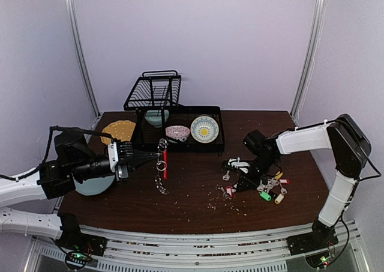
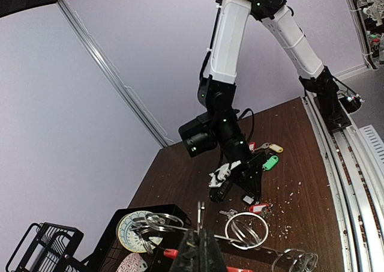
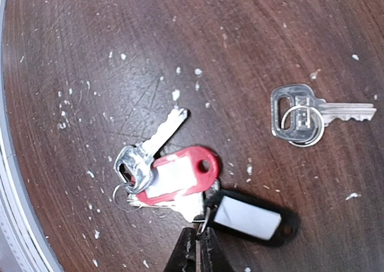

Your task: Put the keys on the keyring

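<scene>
My left gripper [image 1: 151, 157] is shut on the keyring [image 1: 163, 161] and holds it above the table, its red arc upright and silver split rings hanging below. In the left wrist view my closed fingers [image 2: 201, 248] pinch the hoop's wire, with a large split ring [image 2: 246, 229] beside them. My right gripper [image 1: 240, 185] is down at the table, shut on the small ring of a black-tagged key [image 3: 249, 215]. A red-tagged key [image 3: 174, 173] and a bare silver key [image 3: 147, 149] touch it. A loose silver key [image 3: 306, 114] lies apart. More tagged keys [image 1: 273, 189] lie to the right.
A black dish rack [image 1: 180, 145] stands at the back with a yellow-patterned plate [image 1: 204, 129] and a small pink dish [image 1: 177, 132]. A tan round mat [image 1: 118, 129] and a pale blue plate [image 1: 96, 187] lie at the left. Crumbs [image 1: 219, 201] dot the table.
</scene>
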You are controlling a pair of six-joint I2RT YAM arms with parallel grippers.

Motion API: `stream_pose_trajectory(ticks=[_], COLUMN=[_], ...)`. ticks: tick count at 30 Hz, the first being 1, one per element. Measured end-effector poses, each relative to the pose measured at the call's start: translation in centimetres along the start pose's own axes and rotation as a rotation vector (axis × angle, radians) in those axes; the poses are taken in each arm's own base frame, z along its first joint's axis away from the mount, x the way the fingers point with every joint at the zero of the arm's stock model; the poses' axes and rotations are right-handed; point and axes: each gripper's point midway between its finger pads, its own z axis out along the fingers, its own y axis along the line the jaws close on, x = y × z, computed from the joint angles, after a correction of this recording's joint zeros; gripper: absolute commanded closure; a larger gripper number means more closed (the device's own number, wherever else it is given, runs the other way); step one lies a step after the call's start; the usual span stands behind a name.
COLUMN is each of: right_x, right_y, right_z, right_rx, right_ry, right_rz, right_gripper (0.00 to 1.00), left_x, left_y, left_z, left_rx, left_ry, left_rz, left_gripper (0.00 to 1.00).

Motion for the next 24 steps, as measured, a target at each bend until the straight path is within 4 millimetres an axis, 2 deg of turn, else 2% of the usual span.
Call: stream_pose_trajectory(ticks=[5, 12, 15, 17, 20, 22, 24], right_x=[-0.1, -0.8, -1.5, -2.8, -5.9, -8.3, -10.8], right_y=[-0.7, -2.3, -2.3, -2.1, -1.3, 0.4, 3.3], right_z=[-0.2, -0.9, -1.8, -3.2, -6.6, -9.0, -10.8], right_rx=[0.039, 0.126, 0.141, 0.157, 0.191, 0.216, 0.225], right_ry=[0.009, 0.011, -0.012, -0.056, -0.167, -0.245, -0.307], right_rz=[0.036, 0.135, 0.185, 0.214, 0.225, 0.204, 0.149], right_gripper=[1.0, 1.0, 1.0, 1.0, 1.0, 1.0, 1.0], left_x=[0.0, 0.0, 0.1, 0.5, 1.7, 2.5, 2.9], left_y=[0.0, 0.0, 0.1, 0.2, 0.4, 0.4, 0.4], left_z=[0.0, 0.0, 0.0, 0.2, 0.7, 1.0, 1.1], left_rx=[0.0, 0.0, -0.005, -0.014, -0.028, -0.032, -0.035], left_ry=[0.0, 0.0, 0.005, 0.02, 0.063, 0.093, 0.108], left_rz=[0.0, 0.0, 0.0, -0.003, -0.011, -0.017, -0.02], left_gripper=[1.0, 1.0, 1.0, 1.0, 1.0, 1.0, 1.0])
